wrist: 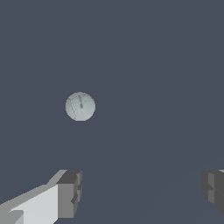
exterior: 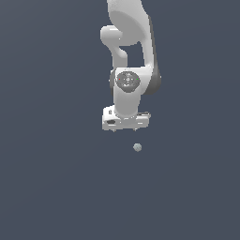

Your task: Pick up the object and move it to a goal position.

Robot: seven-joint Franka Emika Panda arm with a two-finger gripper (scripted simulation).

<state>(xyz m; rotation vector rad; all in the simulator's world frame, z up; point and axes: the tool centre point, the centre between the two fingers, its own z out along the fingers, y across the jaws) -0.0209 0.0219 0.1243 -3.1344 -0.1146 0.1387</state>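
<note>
Fingers (wrist: 70, 194) spread wide, holding nothing. Gripper (exterior: 125, 130) near ball (exterior: 137, 147), not around it. Remaining: align, descend, grasp, lift, carry to goal.

End effector (exterior: 125, 128) above ball (exterior: 137, 147) (apart, untouched).

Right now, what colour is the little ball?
Pale grey-green, with faint thin darker lines across the ball; the wrist view shows it best.

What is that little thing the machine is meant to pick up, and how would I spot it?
Find the big white arm and follow it down to its hand. Just below, toward the exterior view's right, sits a tiny pale grey-green ball. It is the only loose thing on the plain dark surface.
</note>
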